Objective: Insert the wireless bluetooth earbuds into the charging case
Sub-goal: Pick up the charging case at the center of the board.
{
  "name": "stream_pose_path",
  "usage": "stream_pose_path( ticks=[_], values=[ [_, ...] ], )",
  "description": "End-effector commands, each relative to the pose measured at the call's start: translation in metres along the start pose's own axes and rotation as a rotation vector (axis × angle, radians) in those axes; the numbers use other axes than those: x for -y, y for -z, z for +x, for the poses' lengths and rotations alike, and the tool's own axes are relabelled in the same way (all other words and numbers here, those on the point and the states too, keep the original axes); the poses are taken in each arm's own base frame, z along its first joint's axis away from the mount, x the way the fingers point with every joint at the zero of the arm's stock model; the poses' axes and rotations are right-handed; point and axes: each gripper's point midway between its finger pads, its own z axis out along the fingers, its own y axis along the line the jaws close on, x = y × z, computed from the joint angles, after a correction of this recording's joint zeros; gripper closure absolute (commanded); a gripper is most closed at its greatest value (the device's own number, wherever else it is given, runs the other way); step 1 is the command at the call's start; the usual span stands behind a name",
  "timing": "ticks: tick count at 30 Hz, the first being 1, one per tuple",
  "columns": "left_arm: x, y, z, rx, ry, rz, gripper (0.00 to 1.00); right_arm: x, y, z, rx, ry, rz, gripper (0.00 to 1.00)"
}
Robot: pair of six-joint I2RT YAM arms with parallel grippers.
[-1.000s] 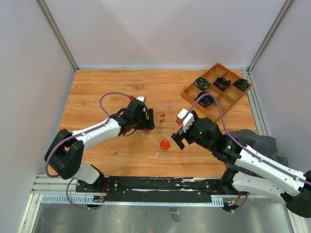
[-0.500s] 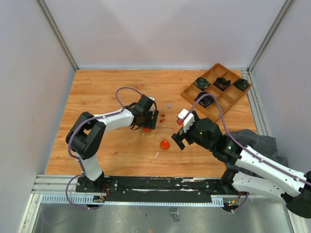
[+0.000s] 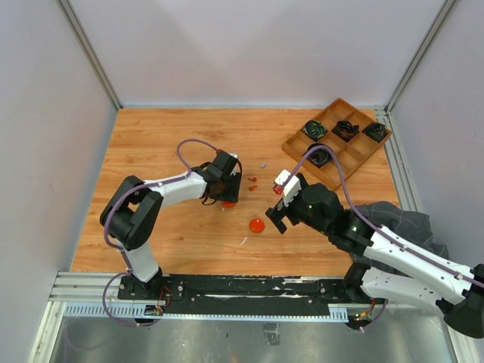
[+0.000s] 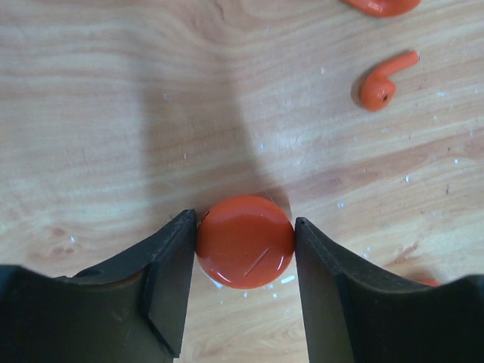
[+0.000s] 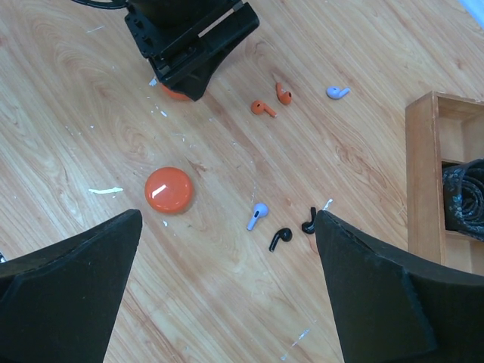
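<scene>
The table [image 3: 166, 136] in front of me is pale wood with the grain running across, flecked with small white specks. An orange disc [image 4: 244, 242] lies flat on it. A second orange disc [image 5: 169, 189] lies apart from it, nearer to my bases. Beyond them two orange earbuds [image 5: 263, 109] lie close together, with a lilac earbud [image 5: 337, 92] a little past them. Another lilac earbud [image 5: 258, 215] and two black earbuds [image 5: 281, 238] lie in a loose cluster near the second orange disc. At my far right corner sits a wooden tray [image 5: 422, 174], split into compartments, with coiled black cables [image 3: 315, 130] in some of them.
</scene>
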Motion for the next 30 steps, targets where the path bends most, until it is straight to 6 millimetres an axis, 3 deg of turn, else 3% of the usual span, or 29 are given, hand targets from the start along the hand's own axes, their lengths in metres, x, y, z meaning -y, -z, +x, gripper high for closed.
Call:
stream_pose_path(
  ticks=[1, 4, 16, 19, 24, 30],
  values=[
    [0.003, 0.012, 0.009, 0.008, 0.118, 0.032, 0.55, -0.003, -0.006, -0.006, 0.032, -0.038, -0.013, 0.02],
    [0.009, 0.024, 0.001, 0.06, 0.189, 0.065, 0.61, -0.011, -0.012, -0.007, 0.038, -0.059, -0.047, 0.03],
    [0.028, 0.085, -0.037, 0.304, 0.532, 0.253, 0.68, -0.028, -0.039, -0.024, 0.151, -0.268, -0.087, 0.08],
    [0.034, 0.098, -0.04, 0.342, 0.635, 0.336, 0.68, -0.029, -0.047, -0.026, 0.185, -0.341, -0.077, 0.11],
    [0.039, 0.115, -0.043, 0.375, 0.792, 0.439, 0.77, -0.03, -0.054, -0.038, 0.276, -0.426, -0.076, 0.16],
    [0.044, 0.132, -0.046, 0.404, 0.915, 0.553, 0.78, -0.028, -0.064, -0.043, 0.325, -0.483, -0.056, 0.24]
  ],
)
